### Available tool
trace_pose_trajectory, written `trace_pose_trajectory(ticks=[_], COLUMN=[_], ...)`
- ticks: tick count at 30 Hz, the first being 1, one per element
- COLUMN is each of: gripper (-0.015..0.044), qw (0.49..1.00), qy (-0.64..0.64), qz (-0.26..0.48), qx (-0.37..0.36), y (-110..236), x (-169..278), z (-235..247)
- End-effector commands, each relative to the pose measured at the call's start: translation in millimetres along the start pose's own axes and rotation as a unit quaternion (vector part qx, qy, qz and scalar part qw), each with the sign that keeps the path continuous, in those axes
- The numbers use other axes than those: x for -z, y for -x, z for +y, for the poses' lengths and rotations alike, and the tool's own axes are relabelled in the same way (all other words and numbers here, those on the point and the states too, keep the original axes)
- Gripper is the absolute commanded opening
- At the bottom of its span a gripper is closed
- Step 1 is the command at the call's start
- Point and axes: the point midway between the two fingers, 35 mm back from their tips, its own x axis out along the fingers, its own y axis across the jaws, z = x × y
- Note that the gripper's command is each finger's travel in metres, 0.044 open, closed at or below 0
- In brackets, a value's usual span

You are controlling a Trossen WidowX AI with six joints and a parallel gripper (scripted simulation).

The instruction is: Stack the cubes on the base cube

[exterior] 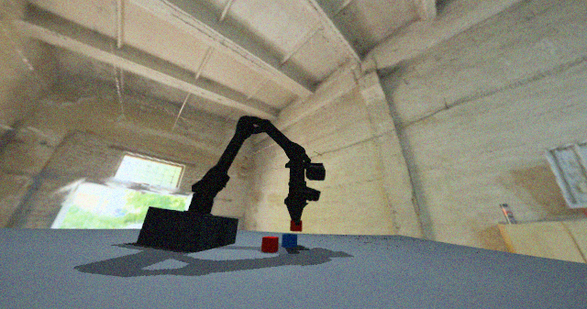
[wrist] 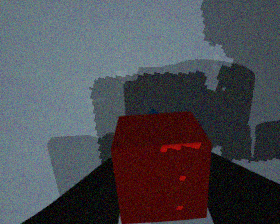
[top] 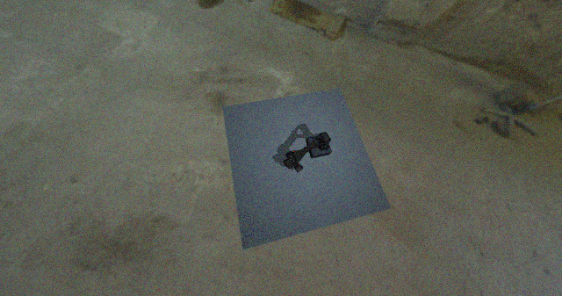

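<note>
My gripper (exterior: 296, 222) (wrist: 159, 164) is shut on a red cube (exterior: 296, 227) (wrist: 161, 185), pointing straight down. The held cube looks level and hangs in the air above and slightly right of the blue base cube (exterior: 289, 240) in the exterior view, with a visible gap between them. In the wrist view only a tiny tip of the blue cube (wrist: 153, 111) shows past the held cube's upper edge. The other red cube (exterior: 270, 244) stands on the table, left of the blue one in the exterior view. In the top view the arm hides all the cubes.
The blue-grey table top (top: 263, 208) (exterior: 413, 281) carries the arm's black base (top: 320, 150) (exterior: 183, 231), left of the cubes in the exterior view. The arm's shadow falls across the table and darkens the area around the blue cube in the wrist view.
</note>
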Motion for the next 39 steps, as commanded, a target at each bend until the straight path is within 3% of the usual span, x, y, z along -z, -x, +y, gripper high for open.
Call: trace_pose_trajectory(ticks=[1, 25, 29, 39], gripper=[0.0105, 0.0105, 0.0205, 0.0205], qw=[1.000, 1.000, 1.000, 1.000], qy=[0.002, 0.002, 0.002, 0.001], qz=[-0.002, -0.002, -0.002, -0.001], qx=[0.002, 0.002, 0.002, 0.000], y=[-7.0, -9.0, -9.0, 1.6], x=[-0.3, -0.1, -0.1, 0.3], z=[-0.5, -0.5, -0.5, 0.2])
